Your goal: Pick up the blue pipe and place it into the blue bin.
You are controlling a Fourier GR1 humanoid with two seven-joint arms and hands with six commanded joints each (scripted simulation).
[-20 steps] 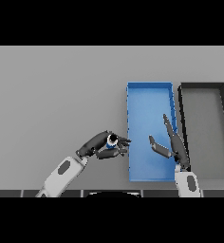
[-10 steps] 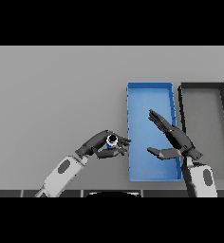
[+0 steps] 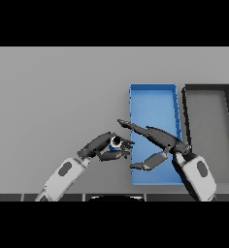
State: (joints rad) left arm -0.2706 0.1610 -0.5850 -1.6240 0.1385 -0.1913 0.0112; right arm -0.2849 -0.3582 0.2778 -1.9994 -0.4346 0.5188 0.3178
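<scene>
Item: blue pipe (image 3: 115, 142). You find it pinched in the curled fingers of the left hand (image 3: 103, 147), just left of the blue bin (image 3: 153, 93) and level with its near half. You see mostly its round dark opening, so its long axis appears to point roughly toward the viewer; the exact tilt cannot be told.

Item: blue bin. It sits on the grey worktop (image 3: 53, 92), long side running near to far, directly right of the pipe. Your carry would go rightward over its left wall.

Item: right hand (image 3: 155, 145). Its fingers are spread and straight and hold nothing. It reaches leftward across the bin's near half, long fingertips close beside the pipe. You judge it lies in the path of the drop; the left hand is the nearer and already has the load.

Item: black bin (image 3: 206, 88). It stands just right of the blue one and is not involved.
</scene>
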